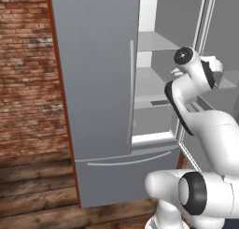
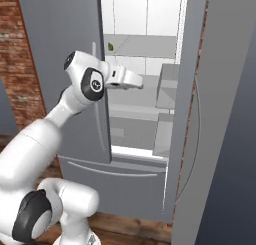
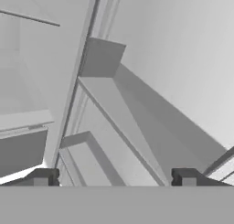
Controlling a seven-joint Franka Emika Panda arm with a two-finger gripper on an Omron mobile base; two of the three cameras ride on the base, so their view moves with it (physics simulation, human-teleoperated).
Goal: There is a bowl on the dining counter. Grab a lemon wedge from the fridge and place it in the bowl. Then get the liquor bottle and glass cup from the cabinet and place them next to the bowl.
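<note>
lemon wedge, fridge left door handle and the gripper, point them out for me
lemon wedge [image 2: 110, 47]: right base view, middle of the small green piece on the upper shelf.
fridge left door handle [image 1: 130, 92]: left base view, mid-length of the silver bar.
gripper [image 3: 114, 177]: hand view, midway between its fingertips.

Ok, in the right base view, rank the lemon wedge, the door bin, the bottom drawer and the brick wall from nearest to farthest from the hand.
1. Door bin: just to the right of the hand.
2. Lemon wedge: above it and to the left, deeper in.
3. Bottom drawer: well below.
4. Brick wall: far left.
</note>
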